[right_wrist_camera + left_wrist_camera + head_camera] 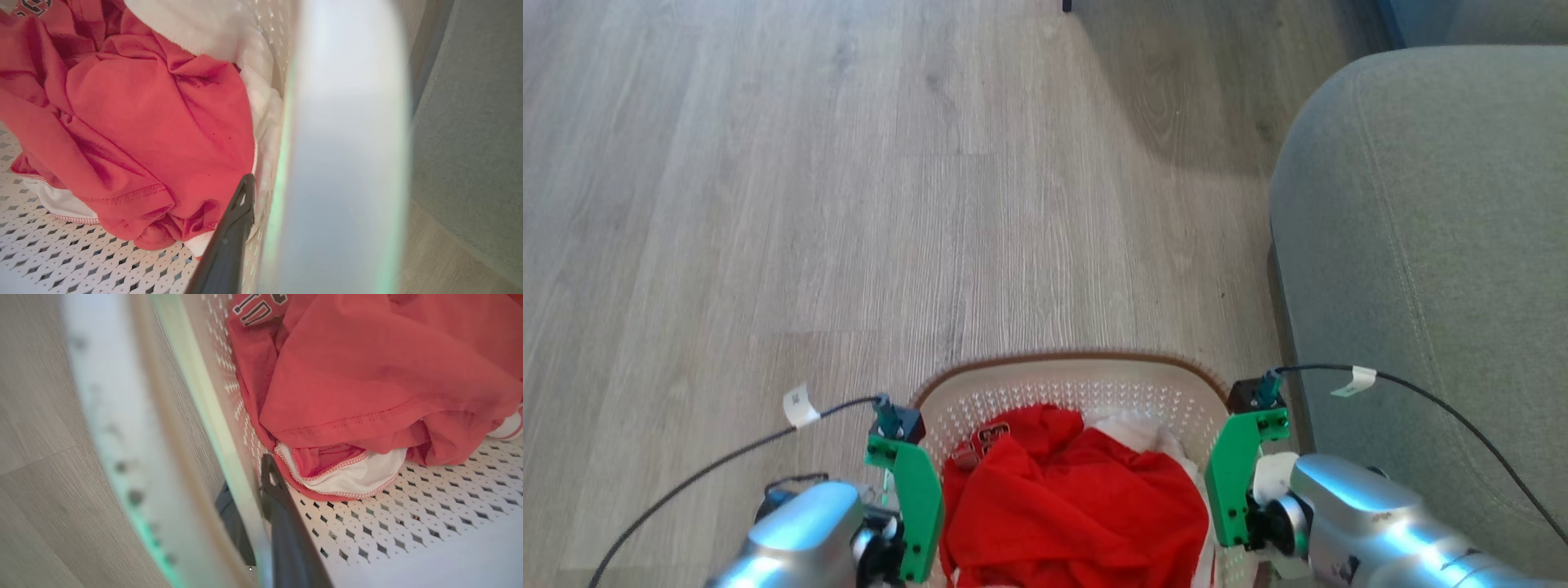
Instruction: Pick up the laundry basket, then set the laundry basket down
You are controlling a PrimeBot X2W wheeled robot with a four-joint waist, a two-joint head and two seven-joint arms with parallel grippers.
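Basket [1070, 371] in head view: low centre, red + white clothes [1078, 498] inside, over wood floor [849, 204], just beside sofa [1421, 245]; resting or lifted, can't tell. L arm [800, 531] + R arm [1372, 523] flank it.
L wrist: L gripper [245, 477] clamped on basket wall, one finger inside, one outside.
R wrist: R gripper [253, 200], one finger inside by wall, other hidden behind rim; grip can't tell.

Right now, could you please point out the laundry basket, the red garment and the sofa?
laundry basket [1078, 388]: head view, far perforated wall.
red garment [1078, 506]: head view, middle of the cloth.
sofa [1421, 245]: head view, top of the grey arm.
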